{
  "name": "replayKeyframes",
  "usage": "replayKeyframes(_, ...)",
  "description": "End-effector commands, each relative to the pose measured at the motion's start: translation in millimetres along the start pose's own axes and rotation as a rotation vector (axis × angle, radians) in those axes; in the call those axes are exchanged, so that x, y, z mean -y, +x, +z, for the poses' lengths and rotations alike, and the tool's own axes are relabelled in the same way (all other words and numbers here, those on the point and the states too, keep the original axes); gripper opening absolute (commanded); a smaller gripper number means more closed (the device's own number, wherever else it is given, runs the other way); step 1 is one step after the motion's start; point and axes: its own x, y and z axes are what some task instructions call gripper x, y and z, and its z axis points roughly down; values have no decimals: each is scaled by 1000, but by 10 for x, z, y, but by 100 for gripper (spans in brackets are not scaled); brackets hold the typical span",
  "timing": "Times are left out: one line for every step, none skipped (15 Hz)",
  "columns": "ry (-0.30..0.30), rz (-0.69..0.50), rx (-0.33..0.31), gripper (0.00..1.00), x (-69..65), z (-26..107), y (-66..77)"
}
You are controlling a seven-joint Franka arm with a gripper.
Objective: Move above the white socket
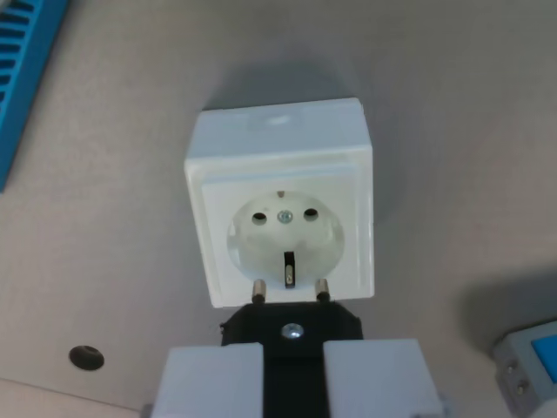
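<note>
Beige and matte, the table [104, 218] fills the wrist view, with a small dark round hole [86, 357] in it toward the lower left. A blue ribbed plastic piece [22, 70] crosses the upper left corner, and part of a grey block with a blue face [533, 364] shows at the lower right edge.

Near the middle of the view sits the white socket [280, 213], a squarish box resting on the table with its face turned up toward the camera. Its round recess holds two pin holes side by side, running left to right across the view, with a small screw between them and an earthing clip at the lower rim. The box is close to square, so no long axis stands out; its edges are turned slightly off the frame's edges.

At the bottom centre, the tool [291, 366] has its two white fingers [209, 379] pressed against a black plug [291, 331]. The plug's two metal pins [258, 290] point up the view, and their tips overlap the socket's lower edge.
</note>
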Motion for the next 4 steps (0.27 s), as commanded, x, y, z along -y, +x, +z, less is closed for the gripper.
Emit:
replayKeyframes(-28,-53,-110,0,31,88,-51)
replayKeyframes(-28,-54,-110,0,32,104,-52)
replayKeyframes(-28,-52,-110,0,33,119,-53)
replayKeyframes(-28,-48,-111,0,34,129,-55)
